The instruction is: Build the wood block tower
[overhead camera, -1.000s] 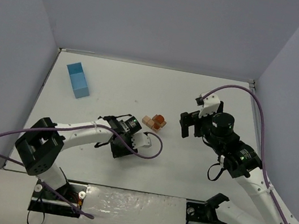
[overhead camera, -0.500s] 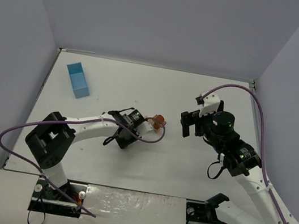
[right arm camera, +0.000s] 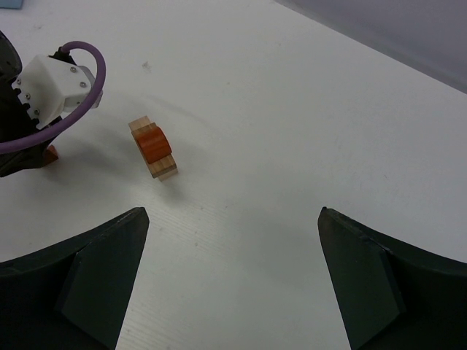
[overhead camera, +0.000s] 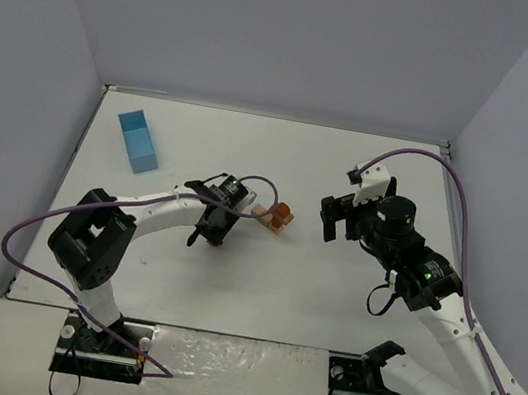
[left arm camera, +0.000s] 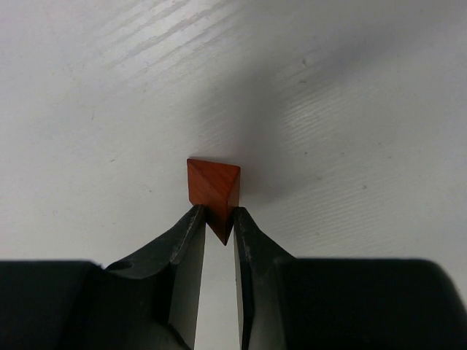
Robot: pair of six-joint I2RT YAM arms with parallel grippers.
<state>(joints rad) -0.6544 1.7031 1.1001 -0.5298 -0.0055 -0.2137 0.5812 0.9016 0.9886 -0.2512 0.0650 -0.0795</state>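
Observation:
My left gripper (overhead camera: 203, 232) is shut on a small reddish-brown triangular block (left arm camera: 213, 191), pinched at the very fingertips (left arm camera: 191, 226) low over the white table. This block also shows in the right wrist view (right arm camera: 49, 154), under the left gripper. To its right stands a small stack (overhead camera: 273, 215): a tan block (right arm camera: 162, 169) with a reddish-brown rounded block (right arm camera: 154, 144) on it. My right gripper (overhead camera: 337, 220) is open and empty, right of the stack, with its jaws wide apart (right arm camera: 233, 219).
A light-blue rectangular box (overhead camera: 138, 140) lies at the back left of the table. The left arm's purple cable (overhead camera: 260, 189) loops over the area just left of the stack. Grey walls enclose the table on three sides.
My left gripper has moved away from the near edge toward the back, ending just left of the stack. The right arm and the stack have not moved.

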